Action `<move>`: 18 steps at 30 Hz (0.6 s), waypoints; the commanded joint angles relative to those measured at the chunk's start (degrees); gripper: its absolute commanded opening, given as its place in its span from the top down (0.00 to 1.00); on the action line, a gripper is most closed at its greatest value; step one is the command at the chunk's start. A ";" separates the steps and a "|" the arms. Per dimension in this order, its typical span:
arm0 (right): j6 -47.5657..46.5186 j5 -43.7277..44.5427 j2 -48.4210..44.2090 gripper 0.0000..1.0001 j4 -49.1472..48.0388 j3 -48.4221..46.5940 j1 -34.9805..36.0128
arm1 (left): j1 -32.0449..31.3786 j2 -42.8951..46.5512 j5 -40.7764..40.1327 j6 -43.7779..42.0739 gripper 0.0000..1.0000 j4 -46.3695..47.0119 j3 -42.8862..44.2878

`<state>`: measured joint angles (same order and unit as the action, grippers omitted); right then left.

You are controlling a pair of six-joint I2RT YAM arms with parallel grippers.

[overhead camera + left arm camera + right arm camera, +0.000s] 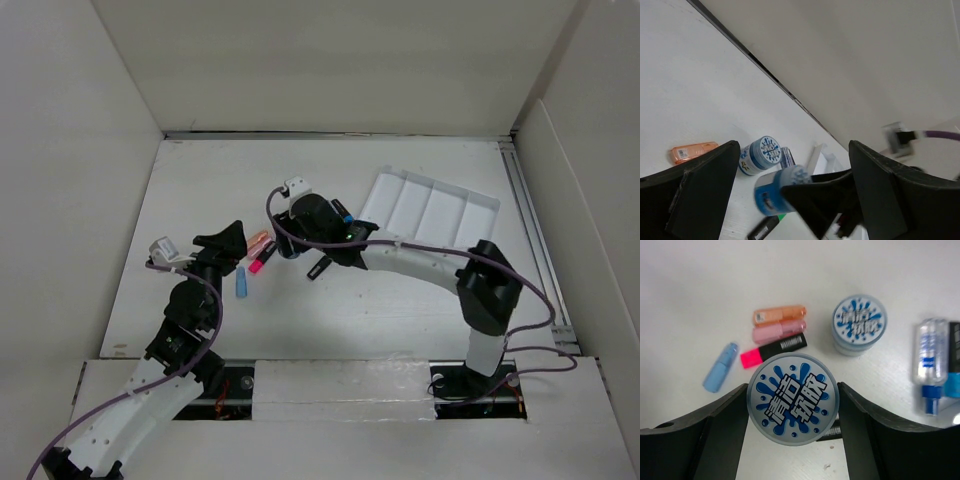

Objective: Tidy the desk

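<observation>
Right gripper (792,390) is on a round tub (793,407), low in the centre of the right wrist view, with a black finger pressed against each side of it: that's a clamp. The lid reads 清洁软胶 in bold white characters over a blue splash design. A second tub (859,324), upper right of it, carries the same four characters and the same splashes.

Upper left of the held tub, three highlighters lie side by side: an orange one (779,315), a pink one (778,332) and a black one with a neon pink cap (772,349), their small print too fine to read. A pale blue marker (720,367) sits alone further left. At the right edge lies a clear bottle (930,357) with a blue label, wording illegible.

Left gripper (794,150), jaws spread wide, nothing between them.

Overhead, the desk (200,180) fills the middle of the frame, everything but the held tub resting on it, with a white ridged tray (430,205) toward its upper right.
</observation>
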<state>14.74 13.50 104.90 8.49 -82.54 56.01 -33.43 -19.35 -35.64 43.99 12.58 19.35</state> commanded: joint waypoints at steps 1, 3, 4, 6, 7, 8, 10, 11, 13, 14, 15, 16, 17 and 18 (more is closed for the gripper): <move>-0.42 -0.30 -9.17 0.58 -6.11 1.14 -5.78 | -0.32 -0.59 1.27 -0.75 0.14 3.25 0.24; -0.42 -0.40 -10.32 0.58 -6.12 2.20 -7.48 | -0.32 -0.77 1.71 -0.57 0.14 2.02 1.20; -0.24 -0.66 -10.85 0.58 -5.86 2.65 -9.23 | -0.32 -0.95 1.89 -0.57 0.14 1.84 1.21; 0.37 -0.58 -12.17 0.58 -6.38 4.31 -14.86 | -0.32 -1.04 2.50 -1.09 0.14 3.67 0.34; 0.90 -0.75 -12.18 0.58 -7.08 4.67 -16.79 | -0.32 -1.12 2.59 -1.01 0.14 3.77 0.16; 1.16 -0.75 -12.09 0.58 -7.52 4.93 -20.55 | -0.32 -1.21 2.50 -0.92 0.14 3.33 0.33; 1.34 -0.49 -10.61 0.58 -7.88 4.68 -24.00 | -0.32 -1.04 3.47 -0.92 0.14 3.24 0.69; 1.86 -0.84 -9.81 0.58 -7.88 4.06 -25.76 | -0.32 -1.21 3.64 -1.18 0.14 4.29 0.42; 2.74 -2.24 -8.49 0.58 -7.70 3.09 -30.07 | -0.32 -1.47 3.56 -1.27 0.14 4.65 0.07; 3.10 -2.51 -7.62 0.58 -7.70 2.92 -31.21 | -0.32 -1.56 3.30 -1.10 0.14 3.26 0.50; 3.45 -2.60 -7.43 0.59 -7.61 3.09 -33.14 | -0.32 -1.48 3.38 -1.01 0.14 2.63 1.29; 4.15 -1.64 -7.52 0.59 -7.79 3.35 -34.03 | -0.32 -1.30 3.47 -1.01 0.14 2.37 1.21; 4.59 -1.37 -7.78 0.59 -7.79 4.22 -34.99 | -0.32 -1.21 3.56 -1.27 0.14 3.67 0.95; 4.94 -1.11 -7.96 0.59 -7.88 4.93 -35.87 | -0.32 -1.04 3.73 -1.45 0.14 4.20 0.08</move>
<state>17.43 12.64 99.18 4.36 -77.73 21.12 -33.43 -20.51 -32.84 43.57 13.96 19.35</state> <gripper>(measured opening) 0.708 0.858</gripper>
